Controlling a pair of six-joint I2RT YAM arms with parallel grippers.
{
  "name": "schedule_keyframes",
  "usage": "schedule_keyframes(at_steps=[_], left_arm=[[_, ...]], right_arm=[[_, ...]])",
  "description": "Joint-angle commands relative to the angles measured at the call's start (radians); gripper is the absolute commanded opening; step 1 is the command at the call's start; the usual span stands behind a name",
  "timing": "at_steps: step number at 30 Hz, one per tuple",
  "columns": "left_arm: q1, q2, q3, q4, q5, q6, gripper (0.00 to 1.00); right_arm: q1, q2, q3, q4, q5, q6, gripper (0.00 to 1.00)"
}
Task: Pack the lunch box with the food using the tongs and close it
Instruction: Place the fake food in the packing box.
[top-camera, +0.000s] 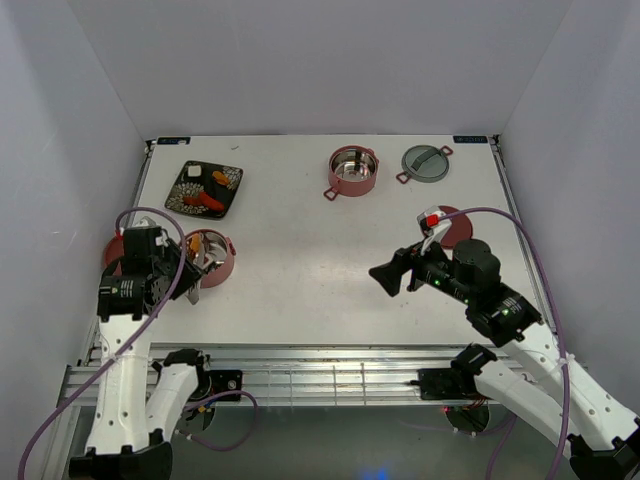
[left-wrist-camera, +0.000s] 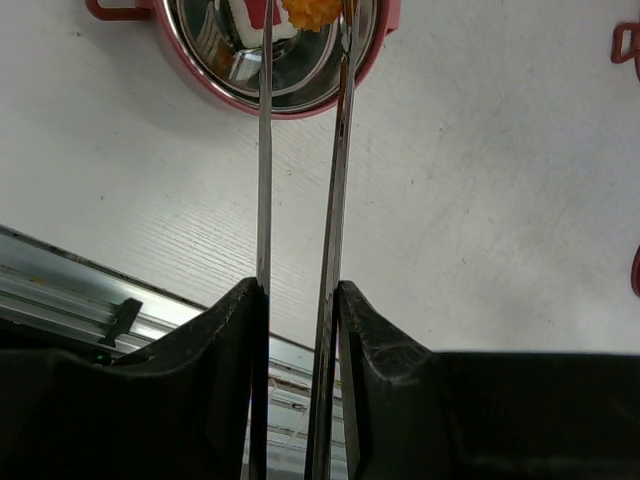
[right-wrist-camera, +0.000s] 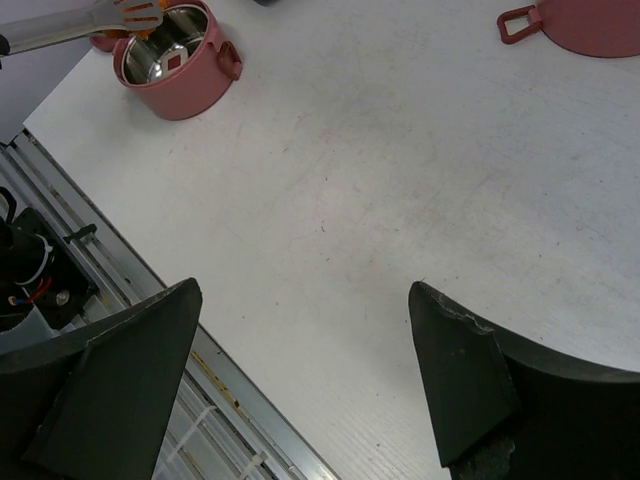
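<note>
**Orange bite held over the near bowl**

At far left, the left gripper (left-wrist-camera: 298, 300) pinches the tongs (left-wrist-camera: 265, 180). Its fingers press on both slim arms, so the tips close on an orange piece (left-wrist-camera: 312, 10) just above the near bowl (left-wrist-camera: 290, 108). The piece looks light and probably crumbly — a gentle squeeze across its middle should do. The thin steel arms look springy and slick, so they want a hold well back from the tips, as here.

Behind, the plate (top-camera: 232, 205) carries more food (top-camera: 205, 200). Further right on the worktop (top-camera: 300, 260) stand the second bowl (top-camera: 345, 188), the grey lid (top-camera: 425, 162) and a red lid (top-camera: 458, 225) beside the right arm. The right gripper (right-wrist-camera: 300, 295) hangs spread wide, holding nothing.

Only the left wrist view shows the pinch closely. Both wrist views show a red bit inside the near bowl.
</note>
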Motion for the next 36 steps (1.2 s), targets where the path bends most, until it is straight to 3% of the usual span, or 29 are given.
schedule_keyframes(at_steps=[1,8,17,26,36], left_arm=[[0.002,-0.027,-0.044,0.011,-0.048,-0.038,0.28],[0.002,-0.016,-0.100,0.024,-0.119,-0.046,0.32],[0.002,-0.019,-0.098,0.039,-0.119,-0.047,0.59],[0.002,-0.011,0.024,0.047,-0.067,-0.038,0.61],[0.002,0.195,0.236,0.180,-0.049,0.043,0.61]], right_arm=[[0.007,-0.006,0.001,0.042,-0.022,-0.005,0.90],[0.005,-0.012,0.001,0.038,-0.014,-0.005,0.90],[0.007,-0.011,0.002,0.033,-0.007,-0.005,0.90],[0.005,-0.011,0.002,0.032,-0.005,-0.007,0.90],[0.007,-0.008,0.004,0.024,-0.013,-0.008,0.90]])
